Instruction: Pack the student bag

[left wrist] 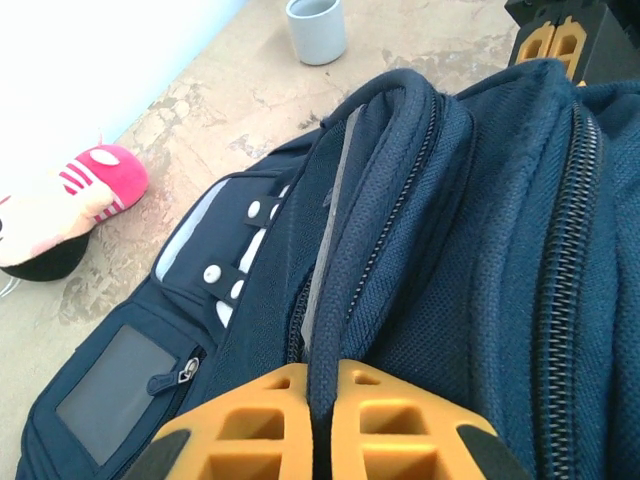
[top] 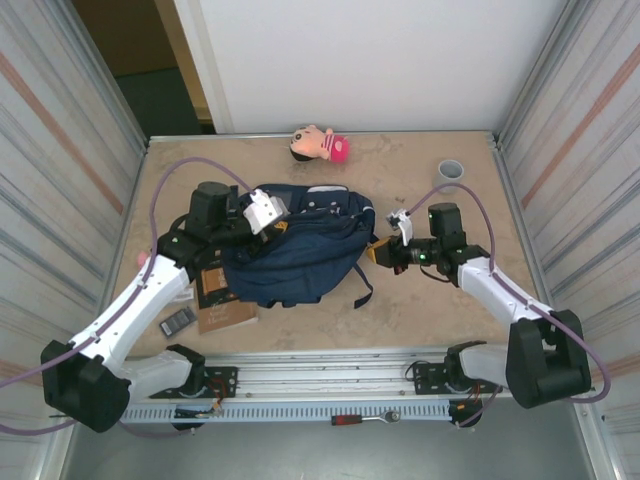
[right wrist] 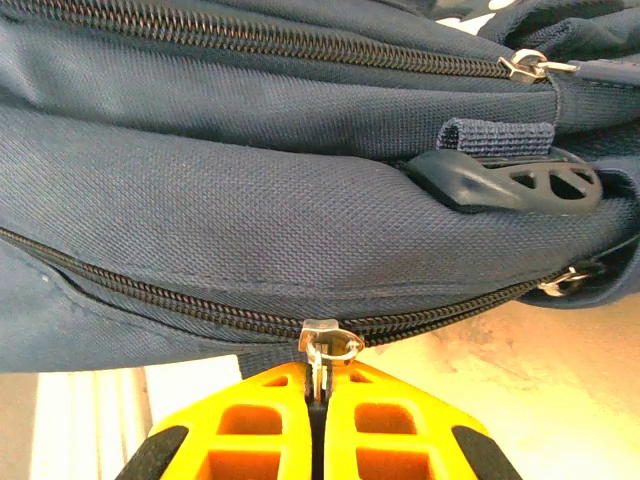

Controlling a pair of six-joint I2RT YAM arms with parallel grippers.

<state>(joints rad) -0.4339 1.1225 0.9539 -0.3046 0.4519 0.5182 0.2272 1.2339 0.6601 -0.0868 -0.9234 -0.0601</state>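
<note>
Seen from above, the student bag (top: pixel 300 250) lies on its side in the middle of the table (top: pixel 420 300), navy blue, its dark straps trailing toward the arms. A plush toy (top: pixel 320 145) with a pink clothes lies beyond the bag, by the far wall. A grey cup (top: pixel 451 171) stands beyond the bag and to its right. Brown books (top: pixel 222 298) lie at the bag's near left corner, partly tucked beneath it. The left claw (top: pixel 280 226) reaches onto the bag's upper left edge. The right claw (top: pixel 378 250) meets the bag's right end.

From the left wrist, the orange fingers are pressed together on a raised ridge of the bag's fabric beside a zipper track. The white patch with dark slots and the square front pocket lie to the left of that ridge.

From the right wrist, the orange fingers are pinching a small metal zipper pull (right wrist: pixel 322 345) that hangs from a long zipper on the underside of the bag's bulge. That zipper looks closed to the left of the pull, but its teeth are parted to the right of it.

The step in hand appears to be opening a compartment, so nothing seems packed yet. To do it well, the right claw should draw the pull along the line of the teeth, not away from the bag. The left claw should hold its ridge firm, so the fabric stays taut and the slider does not snag or drag the whole bag.
</note>
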